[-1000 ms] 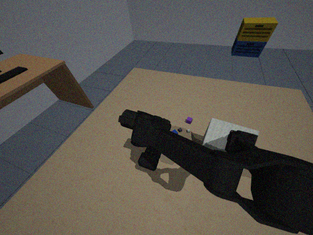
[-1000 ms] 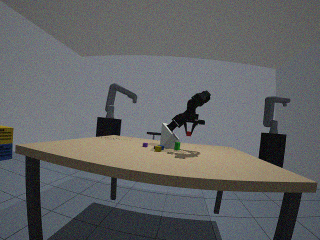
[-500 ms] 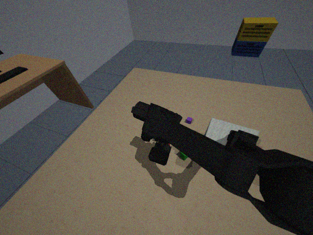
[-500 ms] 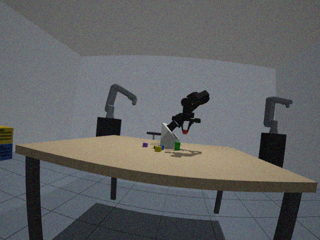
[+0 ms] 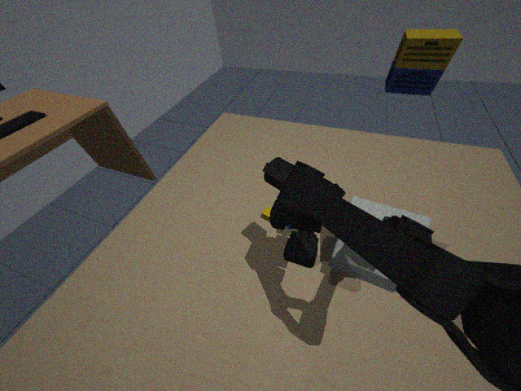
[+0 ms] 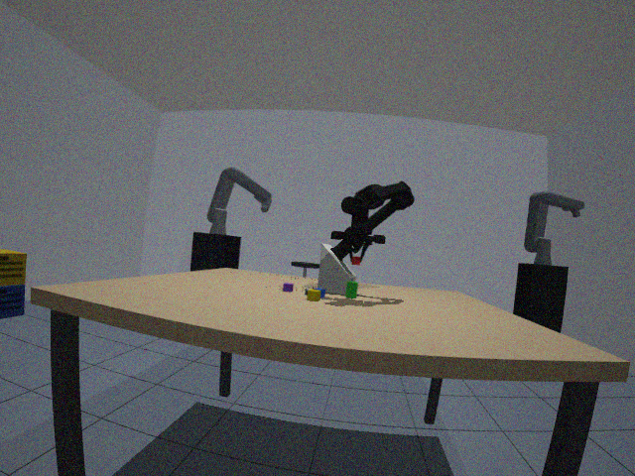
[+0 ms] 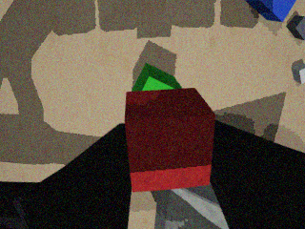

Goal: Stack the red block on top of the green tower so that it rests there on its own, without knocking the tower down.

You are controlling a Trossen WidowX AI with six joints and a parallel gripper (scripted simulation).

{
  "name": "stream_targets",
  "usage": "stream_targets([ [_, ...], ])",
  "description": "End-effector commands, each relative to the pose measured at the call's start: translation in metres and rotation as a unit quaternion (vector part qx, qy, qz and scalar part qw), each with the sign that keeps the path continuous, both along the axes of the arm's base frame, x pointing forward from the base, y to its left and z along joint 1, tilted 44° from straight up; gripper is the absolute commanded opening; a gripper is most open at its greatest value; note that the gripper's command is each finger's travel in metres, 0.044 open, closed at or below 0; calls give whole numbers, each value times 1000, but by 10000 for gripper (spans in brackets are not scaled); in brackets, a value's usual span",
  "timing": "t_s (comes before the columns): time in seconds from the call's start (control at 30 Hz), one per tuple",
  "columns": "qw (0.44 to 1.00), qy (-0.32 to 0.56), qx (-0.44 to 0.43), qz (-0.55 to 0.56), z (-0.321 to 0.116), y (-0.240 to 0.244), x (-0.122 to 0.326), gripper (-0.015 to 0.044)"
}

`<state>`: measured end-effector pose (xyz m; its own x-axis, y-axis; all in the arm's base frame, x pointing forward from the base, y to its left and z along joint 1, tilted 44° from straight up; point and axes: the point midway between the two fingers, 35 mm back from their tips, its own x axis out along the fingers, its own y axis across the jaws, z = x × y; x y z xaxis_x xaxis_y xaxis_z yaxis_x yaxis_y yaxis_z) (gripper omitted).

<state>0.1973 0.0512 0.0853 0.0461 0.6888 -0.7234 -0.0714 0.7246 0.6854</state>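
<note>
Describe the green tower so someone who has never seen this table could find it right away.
Start at the white wedge-shaped stand near the middle of the wooden table. The green tower stands just to its right, almost under the red block held in the gripper. It is the only green piece, taller than the yellow block and blue block.
</note>
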Motion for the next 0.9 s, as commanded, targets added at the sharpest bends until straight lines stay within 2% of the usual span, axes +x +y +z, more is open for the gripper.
stream_targets([
  [0.0, 1000, 0, -1, 3, -6, -3, -12, 0],
  [0.87, 1000, -1, 1, 3, -47, 40, -12, 0],
])
